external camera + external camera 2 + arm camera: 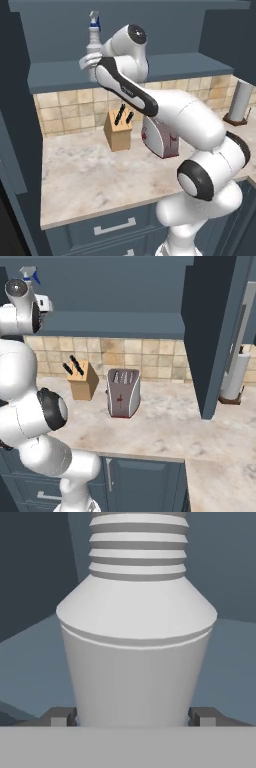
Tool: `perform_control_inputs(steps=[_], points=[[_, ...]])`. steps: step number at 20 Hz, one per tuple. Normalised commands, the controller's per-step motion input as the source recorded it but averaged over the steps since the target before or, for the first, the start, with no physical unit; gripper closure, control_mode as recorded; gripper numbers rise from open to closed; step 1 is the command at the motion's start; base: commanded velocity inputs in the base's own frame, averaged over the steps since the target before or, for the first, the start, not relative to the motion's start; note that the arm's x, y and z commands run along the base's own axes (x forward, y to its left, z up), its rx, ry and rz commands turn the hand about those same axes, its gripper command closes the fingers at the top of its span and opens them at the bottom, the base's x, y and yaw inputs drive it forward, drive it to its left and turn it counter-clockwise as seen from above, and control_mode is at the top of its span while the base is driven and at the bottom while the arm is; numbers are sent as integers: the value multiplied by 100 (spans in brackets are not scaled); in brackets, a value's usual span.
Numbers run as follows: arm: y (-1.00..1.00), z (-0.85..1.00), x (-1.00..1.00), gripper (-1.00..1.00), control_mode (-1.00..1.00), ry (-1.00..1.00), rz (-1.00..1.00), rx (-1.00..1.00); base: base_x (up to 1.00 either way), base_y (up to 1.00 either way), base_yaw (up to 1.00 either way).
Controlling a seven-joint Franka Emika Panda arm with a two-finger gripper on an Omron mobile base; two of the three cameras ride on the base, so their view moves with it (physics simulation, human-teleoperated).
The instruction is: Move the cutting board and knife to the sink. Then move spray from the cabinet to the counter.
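Cabinet (125, 70) ledge, spray (136, 652) upright, neck up

Tan wooden knife block (118, 132) with black-handled knives (124, 116) sticking out, standing upright near the tan tiled backsplash (60, 112). Silver two-slot toaster with dark red trim (123, 393) just beside the block, apart from it, slots up. Tall grey cylinder on a brown base (234, 381) stands upright, well apart from the toaster, past a dark slate-blue vertical panel (212, 336). Slate-blue drawers with silver bar handles (114, 227) below the front edge.
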Motion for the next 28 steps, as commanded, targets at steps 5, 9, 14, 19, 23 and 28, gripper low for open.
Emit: perform_control_inputs(steps=[5,9,14,19,23,28], points=[[-7,0,-95,100,-100,-11,0,0,0,0,0],[-7,0,-100,100,-100,-6,2,0,0,0,0],[-3,0,-95,100,-100,0,9,0,0,0,0],[-6,-6,-68,100,-100,0,18,0,0,0,0],[-17,-29,-15,100,-100,0,27,0,0,0,0],[-12,-34,0,100,-100,-3,35,0,0,0,0]])
